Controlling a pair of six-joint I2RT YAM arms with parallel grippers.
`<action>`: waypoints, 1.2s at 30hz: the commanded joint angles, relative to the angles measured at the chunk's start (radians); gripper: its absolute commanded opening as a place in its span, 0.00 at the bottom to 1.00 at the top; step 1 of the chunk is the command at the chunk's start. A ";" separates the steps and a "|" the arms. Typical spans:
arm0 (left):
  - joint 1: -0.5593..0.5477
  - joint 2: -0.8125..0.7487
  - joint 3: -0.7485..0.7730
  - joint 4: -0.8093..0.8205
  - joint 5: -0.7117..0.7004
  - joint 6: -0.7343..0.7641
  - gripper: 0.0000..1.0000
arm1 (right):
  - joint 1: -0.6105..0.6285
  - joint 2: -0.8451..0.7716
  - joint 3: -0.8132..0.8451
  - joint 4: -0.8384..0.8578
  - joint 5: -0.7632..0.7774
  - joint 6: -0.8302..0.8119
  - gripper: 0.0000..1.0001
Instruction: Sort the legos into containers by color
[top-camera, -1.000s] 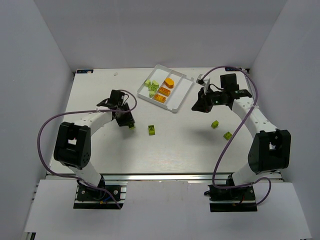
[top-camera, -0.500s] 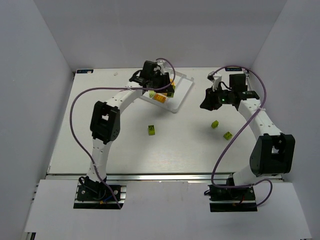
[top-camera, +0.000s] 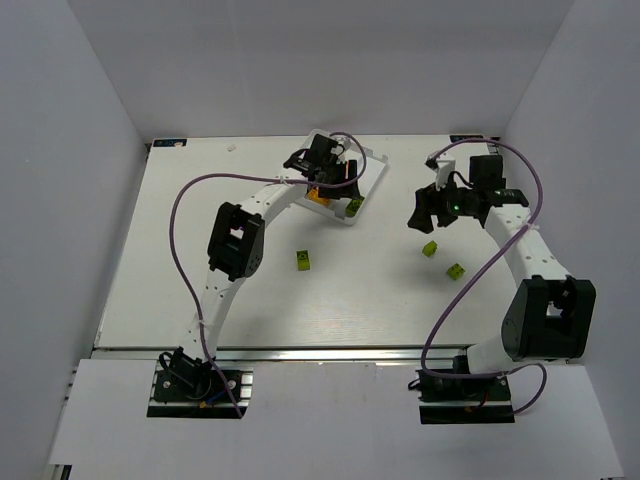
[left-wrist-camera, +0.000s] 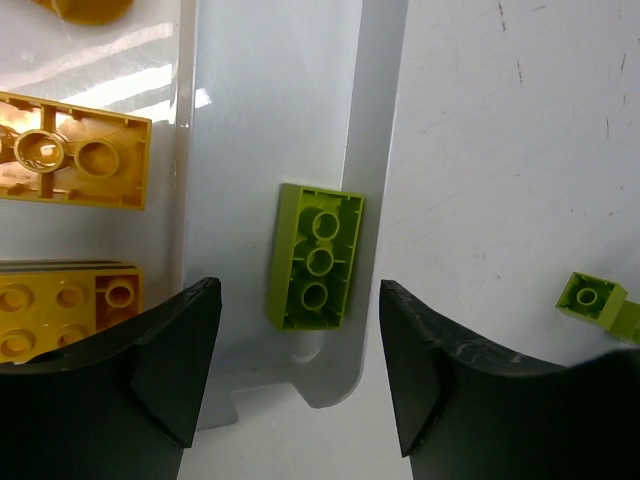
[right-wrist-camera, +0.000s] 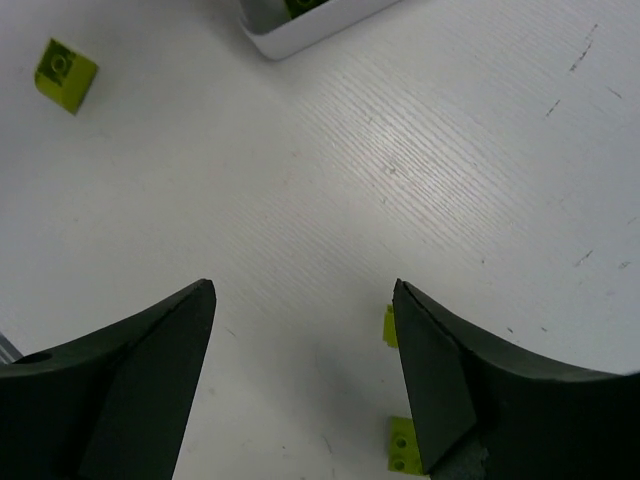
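Left wrist view: left pincer (left-wrist-camera: 300, 345) jaws parted, gripping nothing, over tray (left-wrist-camera: 378, 120). A light green brick (left-wrist-camera: 314, 258) lies mid-frame in the right compartment against its wall, with orange bricks (left-wrist-camera: 68, 150) in the compartment at frame left. Right wrist view: right pincer (right-wrist-camera: 300, 340) wide open, empty, above tabletop (right-wrist-camera: 330, 180), with loose green bricks (right-wrist-camera: 66, 60) at upper left and bottom edge.

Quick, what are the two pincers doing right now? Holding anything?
Left pincer: open, empty, above a light green brick in the tray.
Right pincer: open, empty.
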 joint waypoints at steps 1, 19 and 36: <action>-0.005 -0.069 0.044 0.005 -0.032 -0.006 0.74 | -0.006 0.027 0.000 -0.092 0.025 -0.180 0.78; 0.004 -0.897 -0.899 0.128 -0.150 -0.135 0.76 | 0.023 0.335 0.080 -0.170 0.372 -0.306 0.75; -0.005 -1.180 -1.398 0.244 -0.176 -0.298 0.79 | 0.067 0.416 0.417 -0.251 0.106 -0.248 0.00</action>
